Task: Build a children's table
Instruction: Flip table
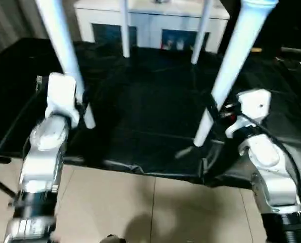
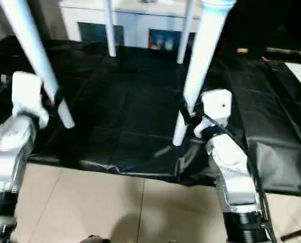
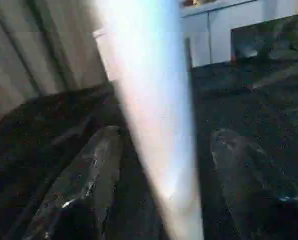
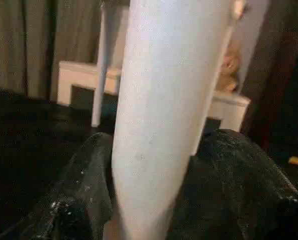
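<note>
Nearest you are the two front legs of the children's table, and each passes between the fingers of one gripper. The near left leg (image 1: 69, 55) runs steeply, its thick upper part up and to the left and its slim tip down and to the right. The left gripper (image 1: 82, 104) straddles it just above that tip. In the left wrist view its fingers (image 3: 88, 175) stand apart, one close to the tube and the other with dark cloth visible in the gap, so judge this a loose straddle and not a clamp. The near right leg (image 1: 231, 66) mirrors it, leaning up to the right with its tip down to the left. The right gripper (image 1: 216, 109) straddles its lower part. Those fingers (image 4: 83, 190) are also spread, one on each side and close against the tube, with no clear squeeze. Each arm is therefore nearest its own leg, and the long axes cross the fingers almost square. Both tips hang over the black cloth (image 1: 145, 111) near its front edge; you cannot tell whether they touch it. Farther off, the far left leg (image 1: 125, 30) and far right leg (image 1: 202, 35) stand nearly upright on the cloth, in front of the white cabinet (image 1: 150, 20). Any next closing should centre each tube first.
</note>
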Tool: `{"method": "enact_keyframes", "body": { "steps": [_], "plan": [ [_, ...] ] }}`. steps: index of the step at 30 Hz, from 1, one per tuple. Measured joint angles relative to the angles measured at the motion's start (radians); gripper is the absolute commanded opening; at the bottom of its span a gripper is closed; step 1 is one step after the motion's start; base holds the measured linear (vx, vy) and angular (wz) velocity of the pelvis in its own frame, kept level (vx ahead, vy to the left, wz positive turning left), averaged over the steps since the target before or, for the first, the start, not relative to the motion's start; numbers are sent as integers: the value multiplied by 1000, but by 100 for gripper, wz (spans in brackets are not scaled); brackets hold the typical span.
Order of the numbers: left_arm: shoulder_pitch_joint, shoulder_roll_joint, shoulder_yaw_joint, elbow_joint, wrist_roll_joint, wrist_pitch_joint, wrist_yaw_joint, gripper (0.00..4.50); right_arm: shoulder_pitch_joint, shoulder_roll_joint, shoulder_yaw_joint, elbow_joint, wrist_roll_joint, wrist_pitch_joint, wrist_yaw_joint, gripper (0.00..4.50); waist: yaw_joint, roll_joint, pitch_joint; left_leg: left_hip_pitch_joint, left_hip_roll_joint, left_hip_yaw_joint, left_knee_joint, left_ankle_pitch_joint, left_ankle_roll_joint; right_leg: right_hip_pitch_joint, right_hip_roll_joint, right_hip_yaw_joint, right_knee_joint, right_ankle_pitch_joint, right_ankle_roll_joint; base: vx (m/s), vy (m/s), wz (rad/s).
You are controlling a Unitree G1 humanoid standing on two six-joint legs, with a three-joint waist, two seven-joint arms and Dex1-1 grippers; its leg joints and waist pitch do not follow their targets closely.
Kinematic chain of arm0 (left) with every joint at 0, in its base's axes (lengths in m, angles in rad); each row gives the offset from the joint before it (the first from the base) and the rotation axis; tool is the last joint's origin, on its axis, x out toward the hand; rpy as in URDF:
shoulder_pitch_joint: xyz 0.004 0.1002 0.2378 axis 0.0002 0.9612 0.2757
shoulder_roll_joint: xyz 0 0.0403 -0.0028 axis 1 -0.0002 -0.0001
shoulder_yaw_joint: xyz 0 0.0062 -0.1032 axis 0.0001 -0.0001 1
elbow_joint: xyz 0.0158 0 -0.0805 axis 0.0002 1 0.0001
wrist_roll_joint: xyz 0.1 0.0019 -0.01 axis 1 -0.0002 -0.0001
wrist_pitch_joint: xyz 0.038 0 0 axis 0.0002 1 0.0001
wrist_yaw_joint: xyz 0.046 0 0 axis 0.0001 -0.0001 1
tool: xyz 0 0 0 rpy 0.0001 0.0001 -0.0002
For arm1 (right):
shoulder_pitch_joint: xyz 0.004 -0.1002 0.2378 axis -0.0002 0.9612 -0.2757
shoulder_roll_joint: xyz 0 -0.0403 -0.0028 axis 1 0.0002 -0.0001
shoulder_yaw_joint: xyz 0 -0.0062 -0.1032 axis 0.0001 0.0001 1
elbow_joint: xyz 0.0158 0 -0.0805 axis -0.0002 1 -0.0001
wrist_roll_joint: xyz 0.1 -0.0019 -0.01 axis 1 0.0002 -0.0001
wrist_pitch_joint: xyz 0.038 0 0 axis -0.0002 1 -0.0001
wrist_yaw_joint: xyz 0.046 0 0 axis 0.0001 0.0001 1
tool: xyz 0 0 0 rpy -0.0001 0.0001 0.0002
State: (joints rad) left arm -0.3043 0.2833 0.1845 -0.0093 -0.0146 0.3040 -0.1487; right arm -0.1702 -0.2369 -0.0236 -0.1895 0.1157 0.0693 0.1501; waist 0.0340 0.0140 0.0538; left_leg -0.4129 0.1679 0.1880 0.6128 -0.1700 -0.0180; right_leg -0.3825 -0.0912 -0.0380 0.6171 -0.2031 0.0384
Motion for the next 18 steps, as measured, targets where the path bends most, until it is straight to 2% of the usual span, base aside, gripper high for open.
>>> {"method": "enact_keyframes", "body": {
  "steps": [1, 3, 5, 7, 9, 12, 15, 18],
  "plan": [
    [35, -16, 28, -16, -16, -19, 1, 352, 42, 2, -2, -30, -1, -16, -2, 362, 1, 0, 0, 0, 0, 0, -4, 0, 0, 1, 0, 0, -4, 0, 0, 0, 0, 0],
    [68, -25, 66, -18, -42, -41, 0, 361, 74, 4, -9, -46, -3, -32, -1, 366, 2, 0, 0, -3, 0, 0, -4, 1, -1, -1, 0, -1, -5, 0, 0, 0, 0, 0],
    [122, -55, 95, -73, -93, -79, -16, 361, 128, 18, -9, -113, -2, -46, 3, 366, 4, 4, -2, -3, 0, 0, -5, 1, -1, -1, 0, -1, -8, 0, 0, 0, 0, 0],
    [208, -90, 96, -153, -147, -109, -37, 361, 206, 27, -4, -194, 10, -50, 15, 366, 5, 6, -4, -3, 0, 1, -5, 0, 0, 0, 0, -1, -11, -1, 0, 0, 0, 0],
    [275, -113, 86, -207, -178, -95, -53, 361, 262, 24, 2, -232, 18, -39, 31, 366, 3, 7, -4, -3, 0, 1, -6, 0, 0, 1, 0, -1, -11, -1, 0, 0, 0, 0],
    [342, -138, 54, -304, -207, -52, -61, 361, 321, 8, 24, -268, 47, 21, 37, 366, 2, 7, -4, 6, -1, 2, -10, 0, -1, 2, 0, 0, -12, -5, 8, 0, 0, 0],
    [382, -140, -16, -358, -188, 10, -55, 361, 354, 22, 32, -278, 87, 160, 28, 366, 0, 6, -6, 14, -1, 0, -12, 0, -1, 3, 0, 0, -12, -8, 12, 0, 0, 0],
    [398, -149, -65, -358, -144, 26, -38, 361, 365, 41, 33, -267, 64, 236, 1, 366, -7, 6, -5, 14, -2, -4, -13, 0, -1, 0, 0, -2, -14, -8, 12, 0, 0, 0]
  ]
}}
